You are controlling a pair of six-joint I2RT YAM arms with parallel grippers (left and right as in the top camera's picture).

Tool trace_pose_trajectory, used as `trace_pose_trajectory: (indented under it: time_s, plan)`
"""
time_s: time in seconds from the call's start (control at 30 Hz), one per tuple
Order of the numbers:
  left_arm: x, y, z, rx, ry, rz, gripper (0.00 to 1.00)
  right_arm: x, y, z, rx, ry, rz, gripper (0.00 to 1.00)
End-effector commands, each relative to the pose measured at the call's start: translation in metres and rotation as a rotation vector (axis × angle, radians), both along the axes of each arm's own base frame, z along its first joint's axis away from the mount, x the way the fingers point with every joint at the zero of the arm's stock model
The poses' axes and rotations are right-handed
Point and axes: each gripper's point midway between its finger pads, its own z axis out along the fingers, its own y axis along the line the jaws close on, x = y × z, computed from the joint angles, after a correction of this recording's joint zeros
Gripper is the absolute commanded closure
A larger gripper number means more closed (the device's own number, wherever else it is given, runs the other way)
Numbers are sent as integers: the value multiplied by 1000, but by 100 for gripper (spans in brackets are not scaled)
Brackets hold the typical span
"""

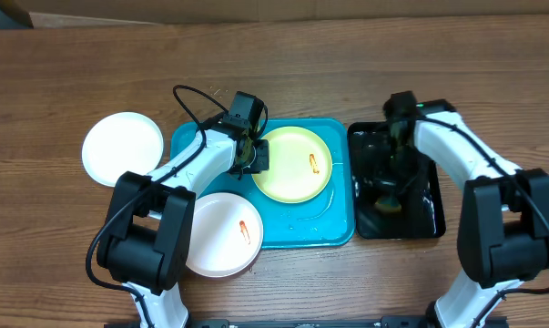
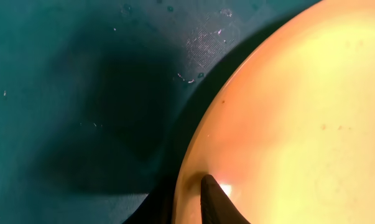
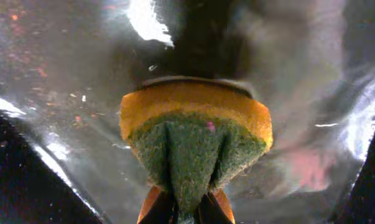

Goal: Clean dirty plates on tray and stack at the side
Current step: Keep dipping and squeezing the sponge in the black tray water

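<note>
The left hand point(image 1: 254, 155) pinches the rim of the pale yellow-green plate point(image 1: 292, 165) on the turquoise tray point(image 1: 338, 219). The right hand point(image 1: 390, 189) squeezes a yellow-and-green sponge point(image 3: 196, 140) over the black tray point(image 1: 431, 219). One smeared white plate point(image 1: 221, 234) overhangs the turquoise tray's near-left corner; another white plate point(image 1: 122, 148) sits on the bench point(image 1: 55, 82).

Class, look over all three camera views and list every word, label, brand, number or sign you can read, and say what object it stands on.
None: no readable text shows in any view.
The blue tray, the yellow-green plate, both white plates, the black tray and the sponge are all unmarked.
The red-orange marks on two plates are smears, not writing.
</note>
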Motion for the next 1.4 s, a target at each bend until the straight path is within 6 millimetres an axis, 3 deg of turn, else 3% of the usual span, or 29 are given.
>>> trace_pose_trajectory:
  time_s: [0.0, 0.4, 0.63, 0.8, 0.87, 0.93, 1.0, 1.07, 1.2, 1.23, 1.27, 1.3, 1.33, 1.37]
  plan:
    - [3, -4, -3, 1, -10, -12, 83, 14, -1, 17, -106, -99, 3, 96]
    - [5, -4, -3, 6, -18, -10, 81, 16, 0, 16, -113, -109, 37, 94]
    - [5, -3, -3, 9, -18, -9, 76, 19, 1, 16, -110, -123, 36, 56]
    - [5, -4, -3, 6, -18, -12, 76, 17, 0, 7, -112, -126, 35, 50]
    - [5, -4, -3, 6, -18, -11, 76, 17, 0, 1, -111, -134, 30, 55]
    - [5, -4, -3, 6, -17, -11, 76, 18, 0, -2, -108, -146, 19, 75]
    - [5, -4, -3, 6, -17, -11, 76, 19, 0, -1, -108, -150, 19, 81]
    - [5, -4, -3, 7, -18, -11, 76, 20, 0, -1, -112, -154, 20, 96]
    - [5, -4, -3, 6, -18, -11, 71, 23, 0, 1, -106, -158, 59, 96]
    - [5, -4, -3, 6, -19, -11, 69, 23, 0, 2, -106, -158, 66, 91]
    - [5, -4, -3, 6, -19, -11, 69, 23, 0, 2, -105, -155, 71, 71]
    - [5, -4, -3, 6, -19, -11, 69, 22, 0, 2, -106, -154, 71, 57]
    - [5, -4, -3, 6, -18, -11, 69, 22, 0, 2, -106, -151, 71, 50]
    - [5, -4, -3, 6, -18, -12, 69, 21, 0, 1, -107, -147, 71, 50]
